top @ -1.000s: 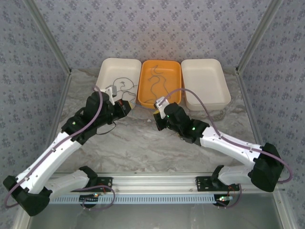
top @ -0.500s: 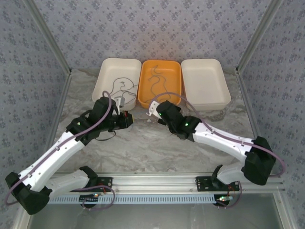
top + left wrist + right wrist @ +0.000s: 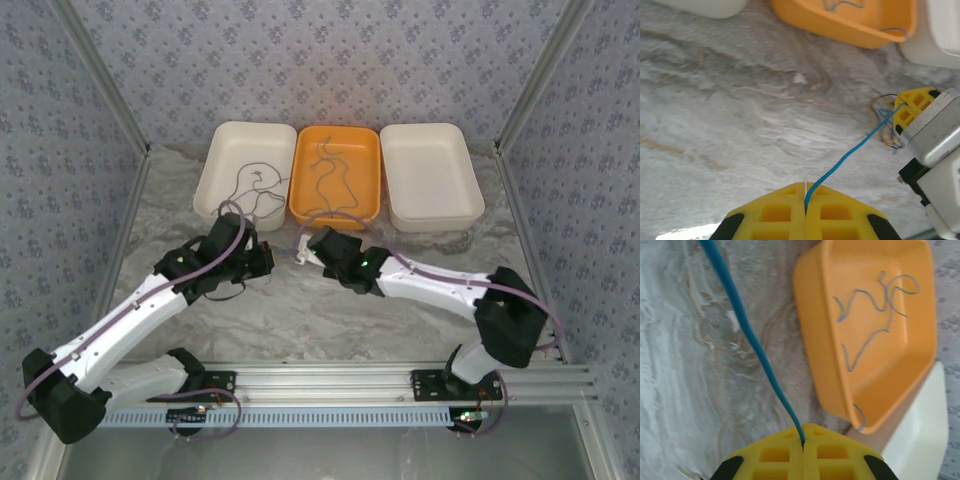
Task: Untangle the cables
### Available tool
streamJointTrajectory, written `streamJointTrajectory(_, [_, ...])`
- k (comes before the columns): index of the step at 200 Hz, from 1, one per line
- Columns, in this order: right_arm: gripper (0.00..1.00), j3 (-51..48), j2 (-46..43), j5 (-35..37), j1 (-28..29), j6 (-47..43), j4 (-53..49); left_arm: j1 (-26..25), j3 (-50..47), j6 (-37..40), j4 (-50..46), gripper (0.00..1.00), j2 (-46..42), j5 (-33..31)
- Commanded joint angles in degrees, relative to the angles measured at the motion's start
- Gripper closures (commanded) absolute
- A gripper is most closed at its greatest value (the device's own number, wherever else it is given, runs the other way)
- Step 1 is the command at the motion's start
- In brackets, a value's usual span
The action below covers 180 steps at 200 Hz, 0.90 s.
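A blue-green cable point(image 3: 850, 157) runs taut from my left gripper point(image 3: 805, 186), shut on its end, across to my right gripper's yellow fingers point(image 3: 912, 107), while tan and dark cables point(image 3: 885, 127) lie in a small tangle on the table below. My right gripper point(image 3: 803, 427) is shut on the same blue-green cable point(image 3: 750, 335). From above, the left gripper point(image 3: 266, 258) and right gripper point(image 3: 303, 252) sit close together over the marble table, just in front of the trays. Grey cables point(image 3: 870, 335) lie in the orange tray point(image 3: 338, 131). A dark cable point(image 3: 250, 185) lies in the left white tray point(image 3: 212, 170).
A white tray point(image 3: 430, 215) stands at the back right, next to the orange one. The orange tray's near wall point(image 3: 840, 30) is just beyond both grippers. Patterned walls and metal posts close in the table on three sides.
Both grippers have drawn back from the trays toward the near side. The right one has also turned. Both stay shut.
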Motion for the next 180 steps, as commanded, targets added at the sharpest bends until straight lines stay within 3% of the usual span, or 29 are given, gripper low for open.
streamJointTrajectory(1, [1.00, 2.51, 7.57, 2.37, 0.36, 4.73, 1.05, -0.16, -3.43, -4.24, -4.70, 1.00, -3.81, -7.79])
streamJointTrajectory(26, [1.00, 5.67, 15.19, -1.04, 1.92, 10.29, 1.22, -0.20, -6.96, -5.74, -4.61, 1.00, -5.23, -8.02])
streamJointTrajectory(56, [0.56, 7.03, 15.57, -11.56, 4.02, 17.69, -1.22, -0.32, -9.43, -6.44, -3.23, 1.00, -5.35, -6.98])
streamJointTrajectory(68, [0.43, 6.46, 13.01, -14.83, 4.60, 21.09, -2.22, -0.43, -9.88, -6.86, -3.14, 1.00, -5.75, -7.33])
streamJointTrajectory(77, [0.39, 5.38, 10.33, -17.51, 4.85, 24.31, -2.40, -0.51, -10.12, -7.07, -3.12, 1.00, -6.29, -7.80])
streamJointTrajectory(102, [0.34, 0.28, 1.31, -21.68, 4.96, 35.21, -0.23, -0.76, -10.62, -7.75, -2.49, 1.00, -7.31, -8.43])
streamJointTrajectory(124, [0.38, -4.23, -4.55, -24.42, 4.53, 47.29, 4.17, -1.16, -11.21, -8.27, -1.18, 1.00, -7.28, -8.00])
streamJointTrajectory(147, [0.38, -8.59, -7.01, -19.54, 4.33, 63.58, 6.44, -1.76, -11.01, -8.71, -0.95, 1.00, -7.37, -8.52])
streamJointTrajectory(180, [0.49, -9.24, -3.02, -13.23, 6.57, 85.49, 1.18, -2.30, -10.72, -8.87, -1.28, 1.00, -7.99, -8.90])
